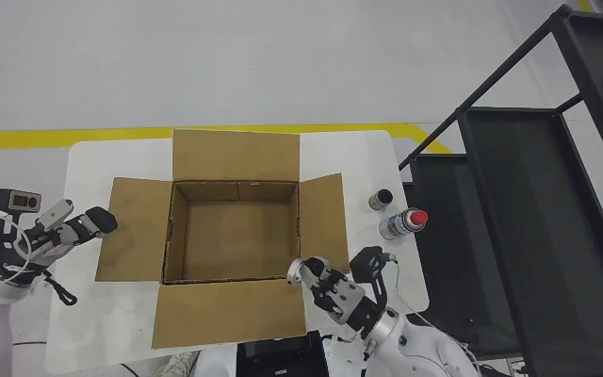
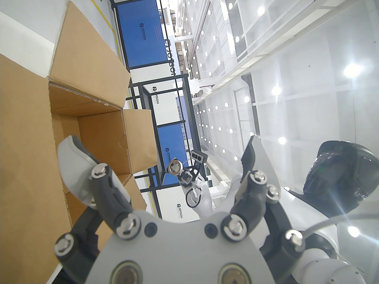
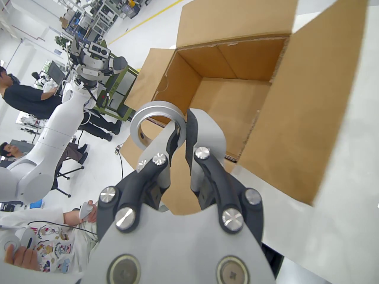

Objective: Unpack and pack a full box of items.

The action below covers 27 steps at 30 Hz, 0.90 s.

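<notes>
There is one cardboard box [image 1: 236, 226], one metal ring [image 3: 148, 119], two cans and two grippers. The box stands open in the middle of the white table [image 1: 113, 160], its four flaps spread flat outward. Inside it, the top view shows bare cardboard floor and walls.

The right gripper [image 3: 181, 125] is clamped narrowly on the rim of the ring. In the top view it hangs just off the right end of the near flap, with the ring at the box's near rim close to the near right corner. The left gripper [image 2: 162, 155] is spread wide and holds nothing. It sits off the outer end of the left flap, at the table's left edge.

A small dark can [image 1: 381, 199] stands near the table's right edge. A pale can with a red cap [image 1: 403, 223] is just beside it and nearer the robot; whether it stands or lies is hard to tell from above. A strip of bare tabletop separates both cans from the right flap. The far flap reaches almost to the table's far edge. A black metal rack [image 1: 509, 188] stands against the table's right side.
</notes>
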### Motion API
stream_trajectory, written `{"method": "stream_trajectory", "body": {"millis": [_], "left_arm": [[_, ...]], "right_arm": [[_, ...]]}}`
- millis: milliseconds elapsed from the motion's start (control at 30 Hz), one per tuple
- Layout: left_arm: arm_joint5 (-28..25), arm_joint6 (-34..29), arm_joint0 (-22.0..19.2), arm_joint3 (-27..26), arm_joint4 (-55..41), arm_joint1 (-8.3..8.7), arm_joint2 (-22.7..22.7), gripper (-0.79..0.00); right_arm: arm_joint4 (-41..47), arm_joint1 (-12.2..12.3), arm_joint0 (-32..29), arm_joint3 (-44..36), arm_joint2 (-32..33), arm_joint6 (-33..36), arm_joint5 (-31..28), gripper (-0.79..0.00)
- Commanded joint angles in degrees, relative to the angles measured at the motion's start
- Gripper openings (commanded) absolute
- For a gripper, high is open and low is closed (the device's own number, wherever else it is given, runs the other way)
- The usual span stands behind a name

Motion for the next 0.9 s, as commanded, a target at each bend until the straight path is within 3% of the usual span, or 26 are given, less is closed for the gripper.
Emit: {"method": "stream_trajectory", "body": {"millis": [0, 267, 500, 700, 867], "left_arm": [[0.0, 0.0, 0.0, 0.0, 0.0, 0.00, 0.0, 0.000], [0.0, 0.0, 0.0, 0.0, 0.0, 0.00, 0.0, 0.000], [0.0, 0.0, 0.0, 0.0, 0.0, 0.00, 0.0, 0.000], [0.0, 0.0, 0.0, 0.0, 0.0, 0.00, 0.0, 0.000], [0.0, 0.0, 0.0, 0.0, 0.0, 0.00, 0.0, 0.000]], "right_arm": [[-1.7, -0.4, 4.0, 0.0, -4.4, 2.7, 5.8, -0.785], [-4.0, -1.7, 19.1, 0.1, -12.5, 18.3, 23.6, -0.785], [-4.4, -3.0, 32.2, 8.3, -15.0, 27.4, 34.2, -0.785], [-3.4, -4.1, 40.0, 15.6, -17.4, 30.6, 39.2, -0.785], [-3.4, -4.1, 40.0, 15.6, -17.4, 30.6, 39.2, -0.785]]}}
